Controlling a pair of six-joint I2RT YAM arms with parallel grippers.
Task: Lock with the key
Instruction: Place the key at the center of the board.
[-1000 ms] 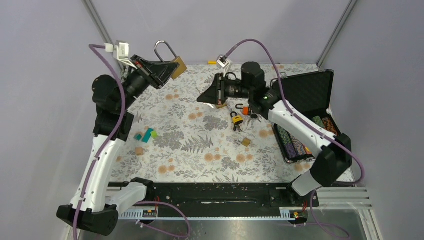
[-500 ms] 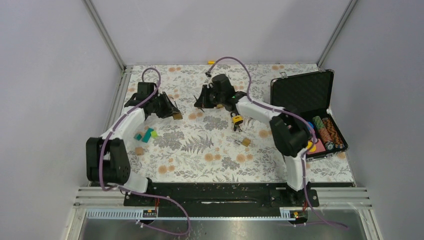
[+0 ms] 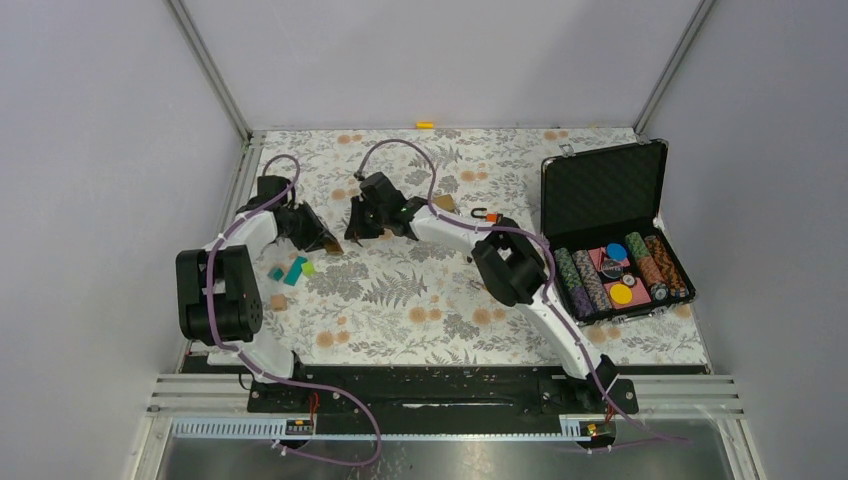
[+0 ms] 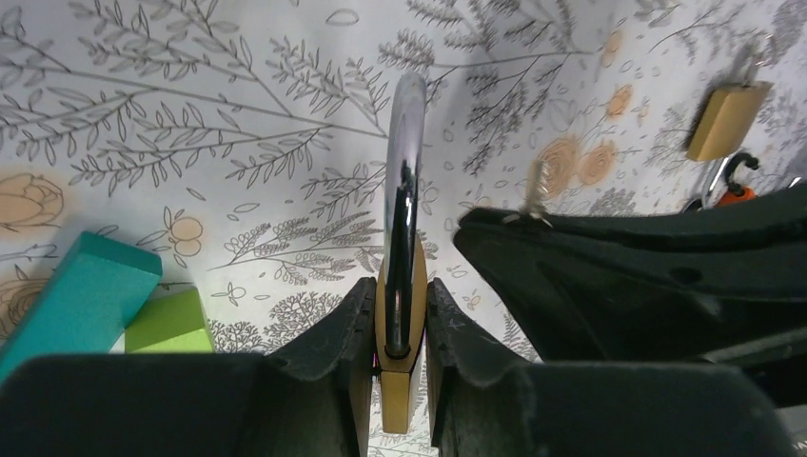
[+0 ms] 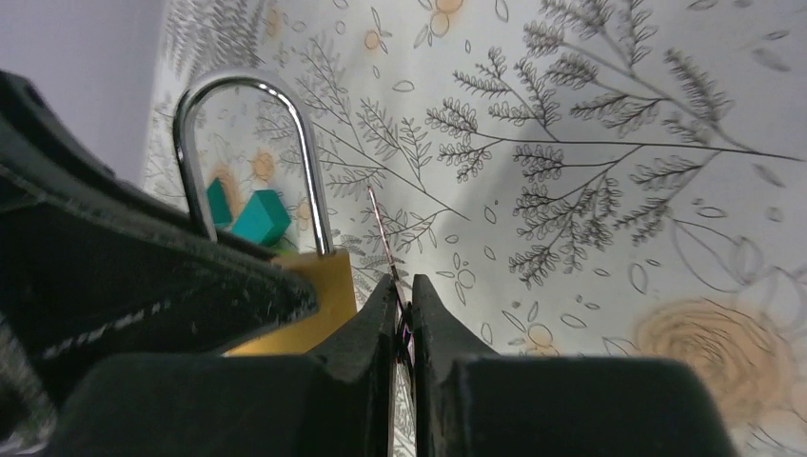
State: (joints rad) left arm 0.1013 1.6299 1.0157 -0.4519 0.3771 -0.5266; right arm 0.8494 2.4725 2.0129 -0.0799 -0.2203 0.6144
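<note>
A brass padlock (image 4: 400, 314) with a steel shackle (image 4: 405, 143) sits upright between the fingers of my left gripper (image 4: 400, 295), which is shut on its body. My right gripper (image 5: 403, 290) is shut on a thin key (image 5: 383, 238), whose blade points forward just right of the padlock (image 5: 309, 295). In the top view the left gripper (image 3: 322, 240) and right gripper (image 3: 362, 224) meet low over the table's left half. The keyhole is hidden.
Teal blocks (image 3: 293, 270), a green block (image 3: 308, 268) and a wooden cube (image 3: 278, 301) lie by the left arm. A second brass padlock (image 3: 443, 203) and an orange padlock (image 3: 485, 214) lie mid-table. An open black case (image 3: 603, 180) with poker chips stands at the right.
Both arms have come down from a raised pose and moved to the table's left half. The left gripper still holds the padlock, and the right gripper has closed in beside it.
</note>
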